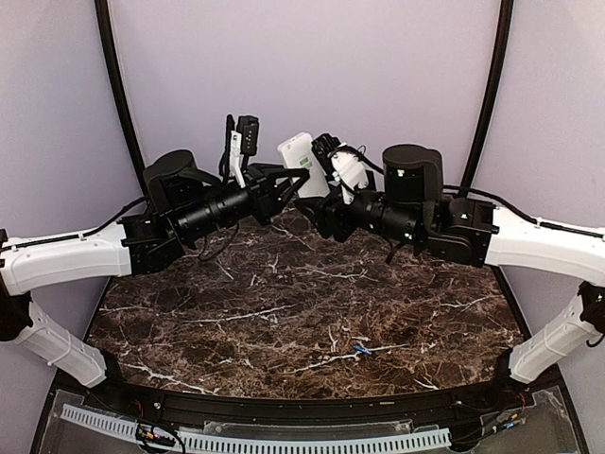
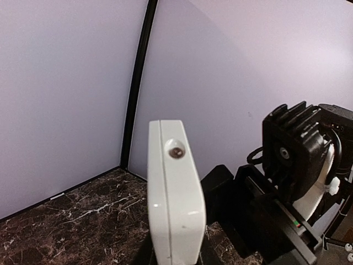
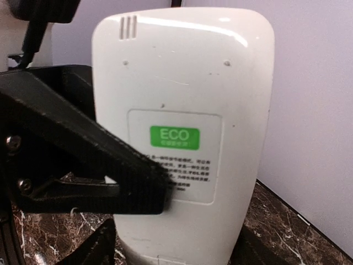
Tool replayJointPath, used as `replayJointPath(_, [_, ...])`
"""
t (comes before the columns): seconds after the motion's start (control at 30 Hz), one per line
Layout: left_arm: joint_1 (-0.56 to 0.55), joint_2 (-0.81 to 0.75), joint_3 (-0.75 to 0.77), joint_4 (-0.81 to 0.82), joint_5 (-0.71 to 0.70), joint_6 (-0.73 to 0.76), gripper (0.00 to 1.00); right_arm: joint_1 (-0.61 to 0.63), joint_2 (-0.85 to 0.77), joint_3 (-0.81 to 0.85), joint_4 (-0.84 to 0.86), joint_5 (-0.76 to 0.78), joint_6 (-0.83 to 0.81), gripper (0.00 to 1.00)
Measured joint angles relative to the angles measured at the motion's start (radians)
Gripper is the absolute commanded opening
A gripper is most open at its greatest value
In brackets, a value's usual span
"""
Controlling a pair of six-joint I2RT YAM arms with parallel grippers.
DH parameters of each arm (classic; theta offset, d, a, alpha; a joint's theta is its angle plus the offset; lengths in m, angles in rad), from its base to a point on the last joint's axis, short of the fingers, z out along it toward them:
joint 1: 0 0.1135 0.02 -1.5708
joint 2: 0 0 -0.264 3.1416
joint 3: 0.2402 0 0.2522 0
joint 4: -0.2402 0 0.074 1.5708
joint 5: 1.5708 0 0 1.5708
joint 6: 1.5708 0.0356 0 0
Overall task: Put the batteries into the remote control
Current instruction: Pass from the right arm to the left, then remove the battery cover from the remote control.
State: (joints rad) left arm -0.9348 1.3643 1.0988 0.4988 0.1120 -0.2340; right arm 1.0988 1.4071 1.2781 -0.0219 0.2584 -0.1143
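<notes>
The remote control (image 3: 182, 83) ran off both wrist views at 6 o'clock. A black finger (image 3: 132, 187) of the left gripper (image 1: 295, 180) hid its 8 o'clock side, and its far face was unseen. The label's (image 3: 193, 171) small print was blurred. A blue speck (image 1: 362, 349) on the table (image 1: 284, 312) was too small to identify.

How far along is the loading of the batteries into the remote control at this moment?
Done: the remote control is up off the table, with its labelled back towards the right wrist camera. In hand: the left tool alone grips it in the air. Left: a small blue battery lies on the marble near the front, so at least that one is not loaded.
</notes>
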Motion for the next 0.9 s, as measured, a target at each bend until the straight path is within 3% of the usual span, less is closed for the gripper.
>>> replayJointPath(0.03, [0.0, -0.002, -0.004, 0.003, 0.001, 0.0, 0.0, -0.002, -0.014, -0.014, 0.001, -0.019, 0.005, 0.98])
replayJointPath(0.07, [0.003, -0.005, -0.01, 0.005, 0.003, -0.001, 0.0, -0.01, -0.039, -0.037, 0.003, -0.056, 0.005, 0.99])
replayJointPath(0.3, [0.014, -0.021, -0.053, 0.049, 0.064, -0.028, 0.0, -0.146, -0.277, -0.217, 0.113, -0.423, 0.1, 0.99])
replayJointPath(0.57, [0.014, -0.029, -0.094, 0.169, 0.164, -0.084, 0.0, -0.21, -0.215, -0.294, 0.304, -0.631, 0.341, 0.93])
replayJointPath(0.67, [0.014, -0.03, -0.098, 0.202, 0.192, -0.101, 0.0, -0.21, -0.166, -0.289, 0.325, -0.671, 0.376, 0.81])
replayJointPath(0.73, [0.014, -0.032, -0.109, 0.226, 0.212, -0.111, 0.0, -0.211, -0.144, -0.281, 0.33, -0.7, 0.387, 0.64])
replayJointPath(0.9, [0.014, -0.033, -0.119, 0.253, 0.253, -0.138, 0.0, -0.216, -0.108, -0.253, 0.356, -0.795, 0.407, 0.32])
